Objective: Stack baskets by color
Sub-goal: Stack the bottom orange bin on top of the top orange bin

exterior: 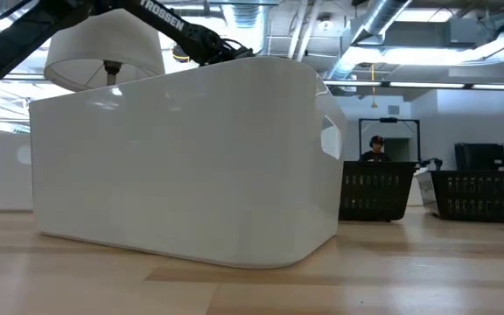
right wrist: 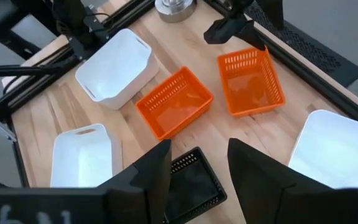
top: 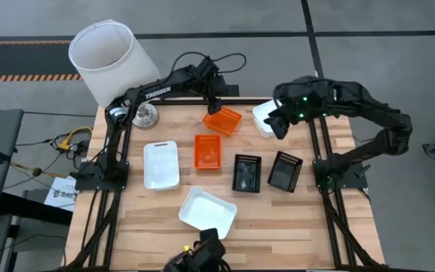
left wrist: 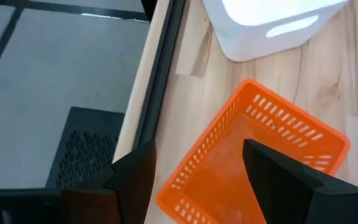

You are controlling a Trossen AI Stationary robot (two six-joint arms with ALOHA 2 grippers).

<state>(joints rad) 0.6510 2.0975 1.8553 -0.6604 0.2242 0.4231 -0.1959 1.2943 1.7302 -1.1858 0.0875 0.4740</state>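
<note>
Two orange baskets lie near the table's middle: one [top: 223, 121] turned askew at the far side, one [top: 208, 151] nearer. My left gripper [top: 214, 104] is open at the far basket [left wrist: 253, 155]; one finger [left wrist: 132, 180] stands outside its wall, the other [left wrist: 278, 180] over its inside. My right gripper [right wrist: 197, 174] hangs open high above the table's far right, over a white basket [top: 261, 113]. Two more white baskets [top: 161, 165] [top: 208, 211] and two black baskets [top: 247, 173] [top: 285, 171] rest flat on the table.
A big white lampshade [top: 108, 57] and its metal foot [top: 146, 115] stand at the far left corner. In the low view the near white basket [exterior: 182, 157] fills most of the picture. A person [exterior: 376, 149] shows in the room behind.
</note>
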